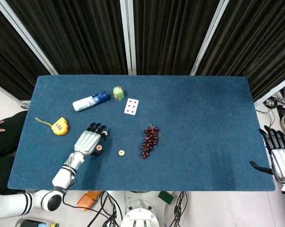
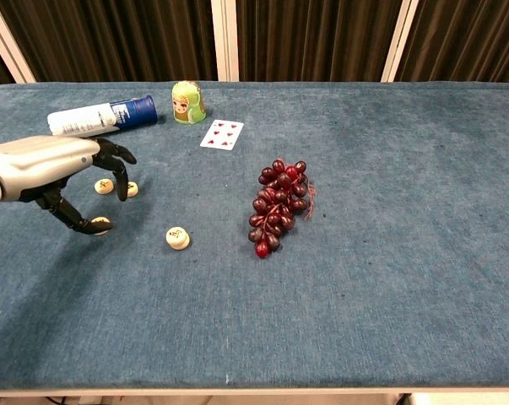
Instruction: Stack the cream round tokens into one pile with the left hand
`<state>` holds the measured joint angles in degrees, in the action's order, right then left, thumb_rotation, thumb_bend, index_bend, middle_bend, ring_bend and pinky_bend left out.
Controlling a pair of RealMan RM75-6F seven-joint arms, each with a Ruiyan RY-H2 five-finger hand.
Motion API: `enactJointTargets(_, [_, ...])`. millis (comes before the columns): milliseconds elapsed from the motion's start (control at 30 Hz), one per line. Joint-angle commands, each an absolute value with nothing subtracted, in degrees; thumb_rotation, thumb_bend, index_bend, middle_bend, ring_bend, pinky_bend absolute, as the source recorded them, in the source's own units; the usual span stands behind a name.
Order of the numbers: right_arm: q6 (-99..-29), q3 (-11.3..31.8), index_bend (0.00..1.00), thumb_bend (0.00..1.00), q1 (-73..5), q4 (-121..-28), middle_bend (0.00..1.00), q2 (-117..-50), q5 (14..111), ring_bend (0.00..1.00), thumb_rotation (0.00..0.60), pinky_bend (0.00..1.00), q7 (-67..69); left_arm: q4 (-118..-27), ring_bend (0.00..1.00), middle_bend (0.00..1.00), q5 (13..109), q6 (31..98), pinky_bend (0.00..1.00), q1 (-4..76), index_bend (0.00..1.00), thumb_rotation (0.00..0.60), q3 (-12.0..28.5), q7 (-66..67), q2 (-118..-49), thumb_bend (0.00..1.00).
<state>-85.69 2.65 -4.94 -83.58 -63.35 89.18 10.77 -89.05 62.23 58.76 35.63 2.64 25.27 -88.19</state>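
Lighting even, diffuse, overhead in both views; no hard glare. Blue table cloth evenly lit, nap texture resolved in chest view. Black curtains stay dark, folds faintly visible. Soft short shadow under left hand, falling on cloth below and left of it. Grapes carry small specular highlights, faint shadow at base. Head view sharp centre; slight wide-angle bowing at table edges. No motion blur.
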Motion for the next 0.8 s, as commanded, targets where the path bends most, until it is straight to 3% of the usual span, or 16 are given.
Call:
enactJointTargets(33, [-85.8,2.7,0.00,0.19,-4.9,-83.8,0.02,-63.3,89.1,0.00,0.600,0.01,10.6,-88.7,0.00,0.10,61.9,58.4,0.00,35.5,0.41,0.600,2.5,25.2,-88.3,0.26])
enactJointTargets(800, [-85.5,2.6,0.00,0.19,-4.9,-84.8,0.02,-63.2,88.9,0.00,0.600,0.01,9.4,-87.0,0.00,0.10,61.4,56.8,0.00,34.6,0.47,0.600,2.3,23.9,-88.0,0.31])
